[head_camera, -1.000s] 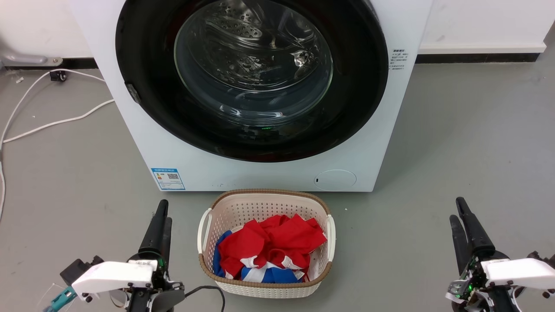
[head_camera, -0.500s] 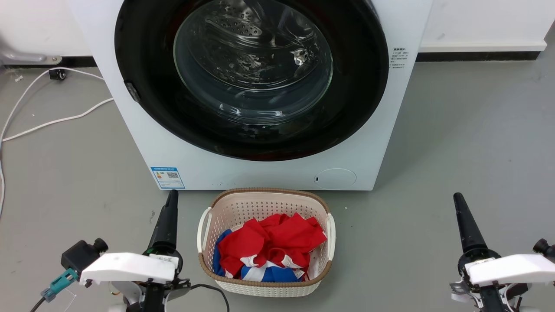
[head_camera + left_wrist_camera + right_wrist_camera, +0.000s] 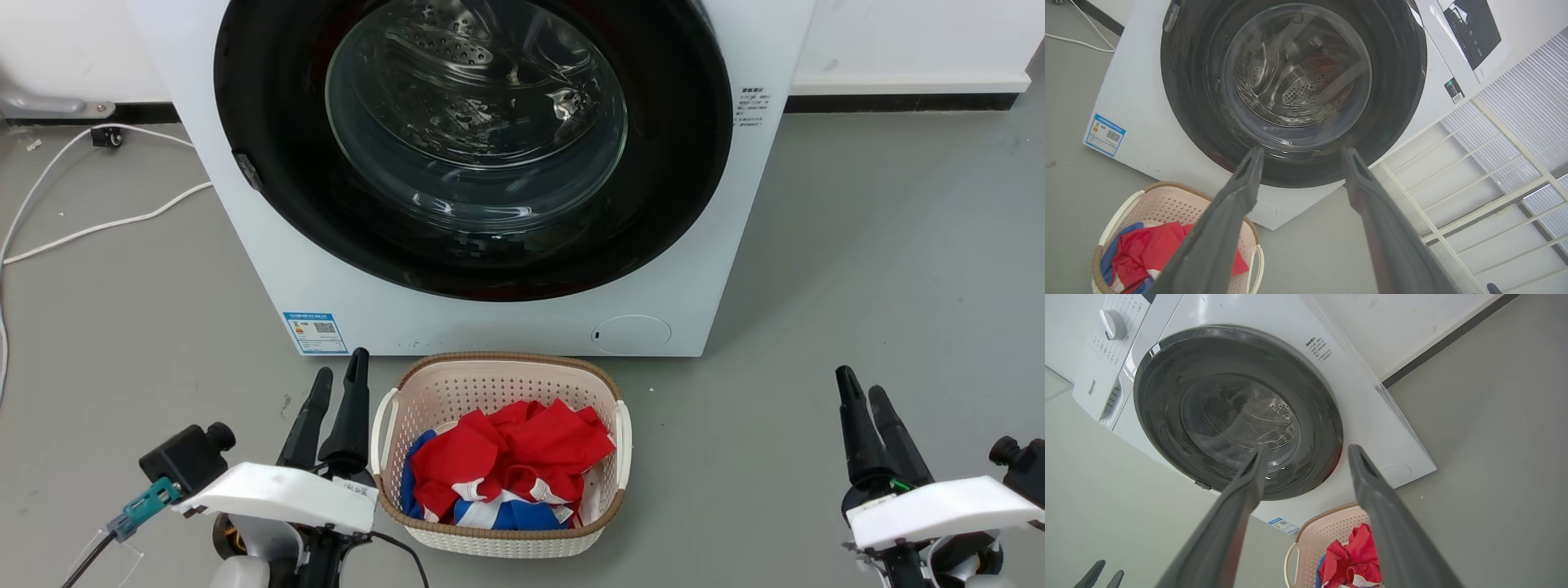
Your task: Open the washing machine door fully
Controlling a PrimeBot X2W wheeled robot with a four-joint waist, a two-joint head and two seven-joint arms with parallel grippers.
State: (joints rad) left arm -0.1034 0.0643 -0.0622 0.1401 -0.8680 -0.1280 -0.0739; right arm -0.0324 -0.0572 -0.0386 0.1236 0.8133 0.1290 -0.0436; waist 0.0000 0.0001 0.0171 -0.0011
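Left gripper [image 3: 341, 363]: fingers parted, nothing held, tips aimed up the head view at the machine's lower left front. It hovers just beside the left handle of the cream laundry basket [image 3: 498, 360], which stands on the floor close before the washing machine [image 3: 490, 327]. Right gripper [image 3: 860, 381]: fingers likewise parted and empty, well apart from the basket, out past the machine's right edge.

Washing machine door [image 3: 478, 139]: shut, lying flush with the white front, ahead of and above both grippers. Its round black ring spans nearly the full width of the machine. A small grey tab [image 3: 249, 173] sits on the ring's left rim.

Judgement: the tab probably marks the opening side, which would put the hinge at the right and swing the door out toward the robot's right. The tab lies up and somewhat left of the left gripper, with nothing between them, so the left arm is clearly the nearer. The basket stands under the door's likely sweep. It looks low enough to clear, though this cannot be confirmed.
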